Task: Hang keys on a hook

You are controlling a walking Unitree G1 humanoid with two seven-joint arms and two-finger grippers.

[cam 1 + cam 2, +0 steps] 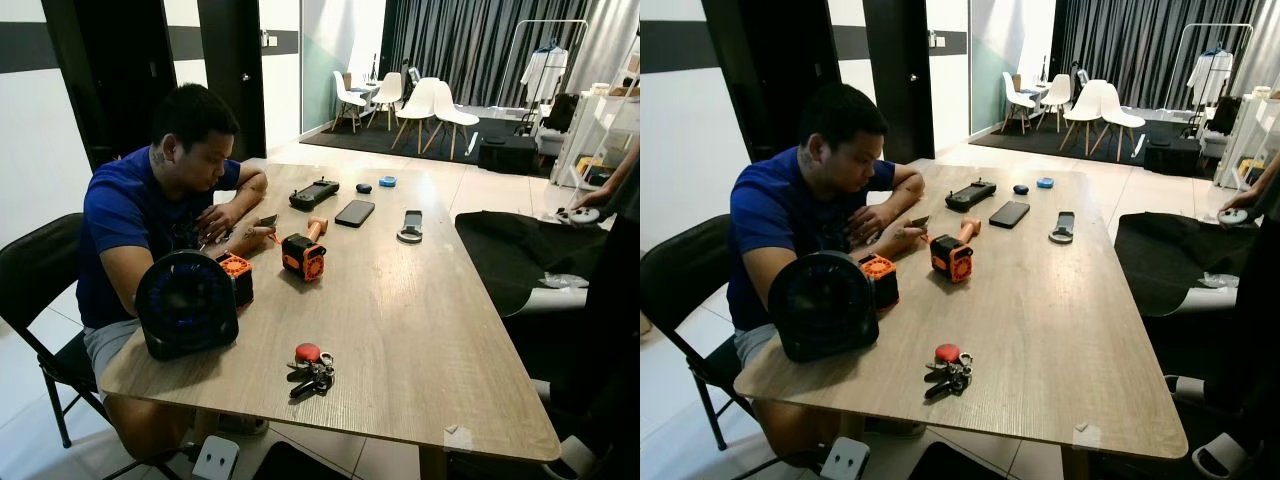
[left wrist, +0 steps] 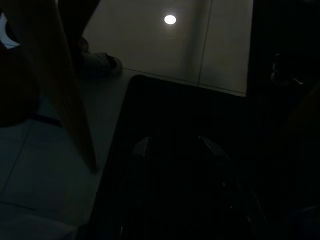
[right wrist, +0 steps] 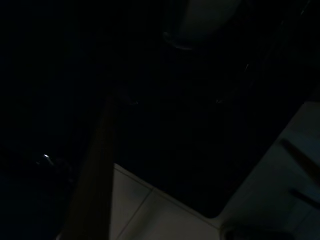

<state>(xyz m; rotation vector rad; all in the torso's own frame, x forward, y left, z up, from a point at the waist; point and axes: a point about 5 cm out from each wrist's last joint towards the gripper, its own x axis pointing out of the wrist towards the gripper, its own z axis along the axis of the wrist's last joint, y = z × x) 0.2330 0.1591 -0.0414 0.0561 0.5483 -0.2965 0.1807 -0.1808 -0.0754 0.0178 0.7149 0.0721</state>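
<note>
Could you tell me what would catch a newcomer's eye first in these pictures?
Probably the person in a blue shirt seated at the left side of the long wooden table, busy with small parts. Next, the bunch of keys with a red fob lying near the table's near edge, and the round black fan at the near left corner.
</note>
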